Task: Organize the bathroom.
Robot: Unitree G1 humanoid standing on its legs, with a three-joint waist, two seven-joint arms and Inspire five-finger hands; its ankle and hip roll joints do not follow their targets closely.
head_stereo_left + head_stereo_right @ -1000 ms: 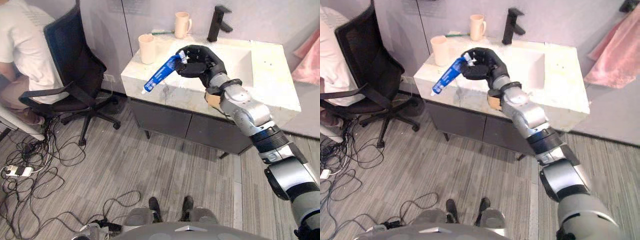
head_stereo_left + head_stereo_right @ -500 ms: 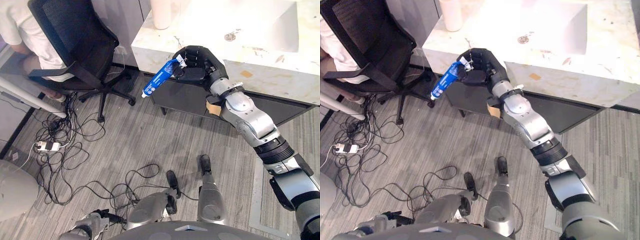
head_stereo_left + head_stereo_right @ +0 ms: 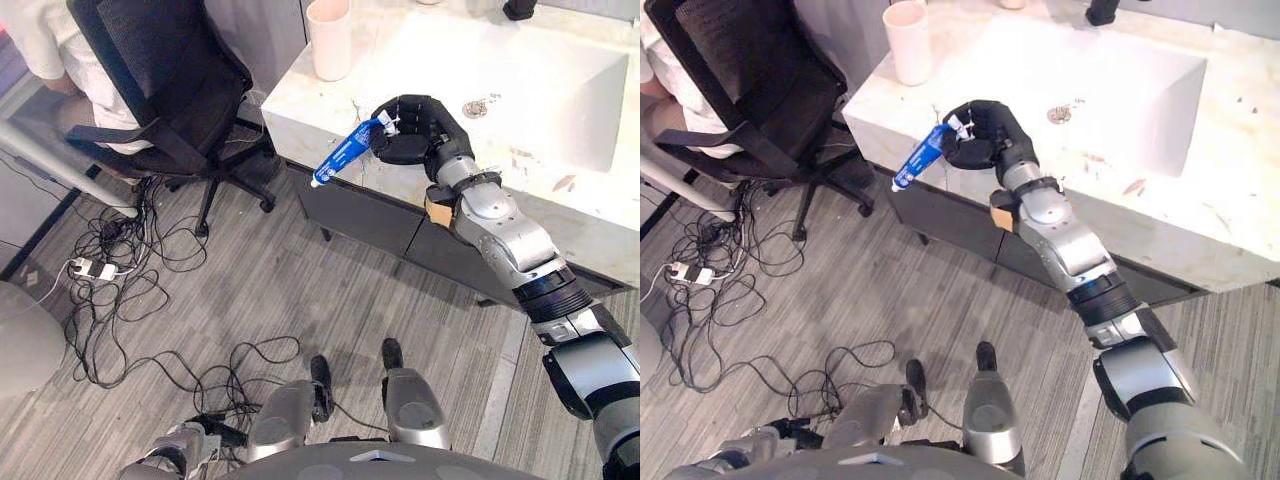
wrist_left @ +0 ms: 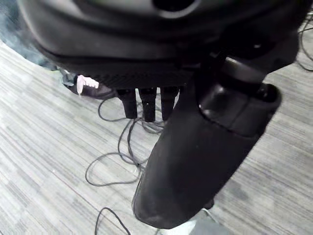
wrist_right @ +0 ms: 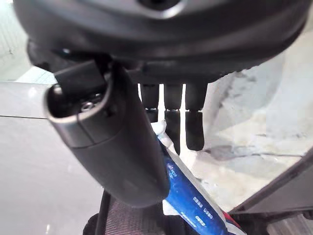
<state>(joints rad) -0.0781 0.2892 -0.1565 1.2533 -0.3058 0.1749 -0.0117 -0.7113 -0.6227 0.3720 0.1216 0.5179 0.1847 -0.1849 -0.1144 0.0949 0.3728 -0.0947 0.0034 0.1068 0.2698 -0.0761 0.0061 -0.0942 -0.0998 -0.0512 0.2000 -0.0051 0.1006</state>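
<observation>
My right hand (image 3: 415,128) is shut on a blue and white toothpaste tube (image 3: 348,152), gripped at its flat tail end. The tube slants down to the left over the front left corner of the pale marble sink counter (image 3: 300,95). In the right wrist view the thumb and fingers (image 5: 171,127) pinch the toothpaste tube (image 5: 190,200) above the counter. A cream cup (image 3: 329,38) stands on the counter's left end, behind the tube. My left hand (image 4: 195,161) hangs over the grey floor with its fingers (image 4: 146,103) straight and nothing in it.
A black office chair (image 3: 165,90) with a seated person (image 3: 40,40) stands left of the counter. The sink basin (image 3: 540,90) lies to the right, with a black tap (image 3: 520,8) behind it. Cables and a power strip (image 3: 80,292) lie on the floor.
The camera has swung, first down to the floor, then partly back up. My right hand, still holding the tube, has come down a little.
</observation>
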